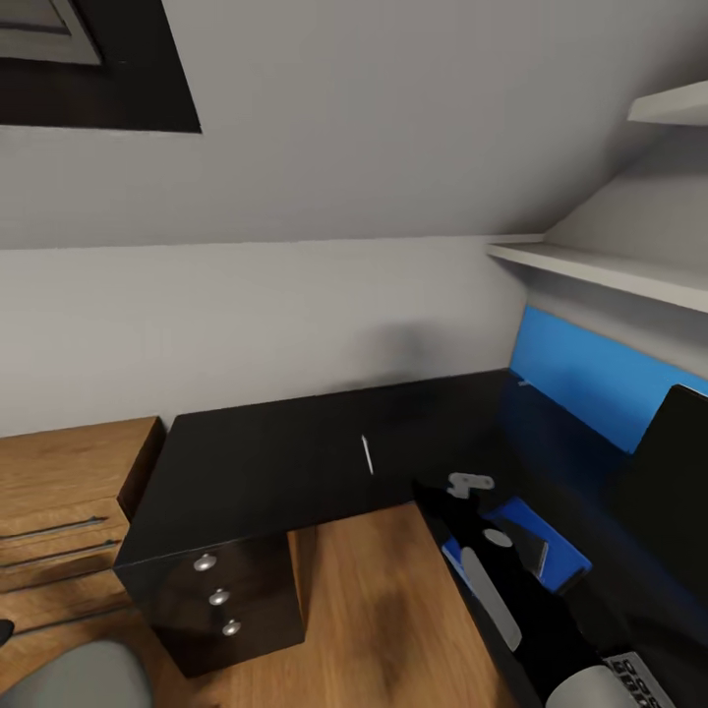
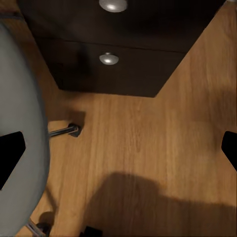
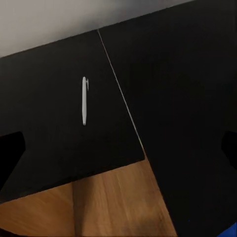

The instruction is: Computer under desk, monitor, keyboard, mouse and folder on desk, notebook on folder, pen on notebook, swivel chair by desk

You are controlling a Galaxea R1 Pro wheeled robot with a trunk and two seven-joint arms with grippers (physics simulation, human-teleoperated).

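The right arm's jaws (image 1: 470, 484) hover spread apart over the black counter (image 1: 285, 462), the white pen (image 1: 367, 454) lies alone near the corner seam, the blue folder (image 1: 565, 565) sits half hidden beneath the arm, and the left jaws (image 2: 118, 148) hang open beside the grey swivel chair (image 2: 19, 143).

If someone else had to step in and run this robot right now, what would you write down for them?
Right gripper: open and empty, hovering over the desk.
Left gripper: open and empty, low over the wood floor by the desk drawers and the swivel chair.
Pen: lying loose on the desktop, just ahead of the right gripper.
Folder: already on the desk, under the right arm, with a dark flat thing on it, possibly the notebook.
Monitor: seemingly the dark panel at the right edge.
Left: put the pen on the stack. Keyboard, mouse and computer unchecked.
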